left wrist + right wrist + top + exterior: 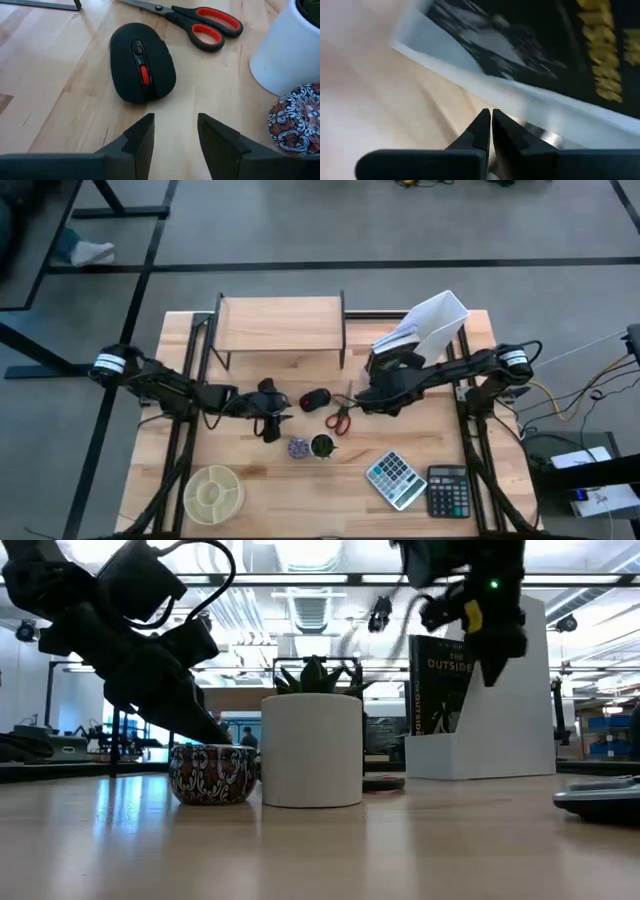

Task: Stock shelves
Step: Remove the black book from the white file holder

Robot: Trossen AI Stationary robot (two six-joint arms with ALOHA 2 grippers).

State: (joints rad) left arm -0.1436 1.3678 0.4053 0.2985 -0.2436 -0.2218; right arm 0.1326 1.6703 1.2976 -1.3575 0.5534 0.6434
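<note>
**Both grippers empty, shelf bare at the back of the table**

High view: riser shelf [281,315] stands at table's far edge, left of centre, light-wood top bare. White file holder [432,325] sits just right of it, tilted, book inside. Left gripper [272,413] is low over the table in front of the shelf, well apart from it, black mouse [315,398] just to its right. Right gripper [378,385] is at the file holder's near end, right of the shelf's front corner, not touching the shelf. Red-handled scissors [341,416] lie between the two grippers. Patterned bowl [299,447] and white plant pot [322,446] sit nearer, two calculators [394,479] and a round divided tray [212,492] at the near edge.

Low view: bowl [212,774] touches pot [312,750]; book [437,690] stands in the holder [500,710]. Shelf partly hidden.

Left wrist view: jaws part-open, nothing between fingers [140,142]; mouse [142,63] just ahead, scissors [197,22] beyond.

Right wrist view: jaws closed together, empty, tips [490,125] just short of the holder's white edge [470,82], over bare tabletop.
</note>
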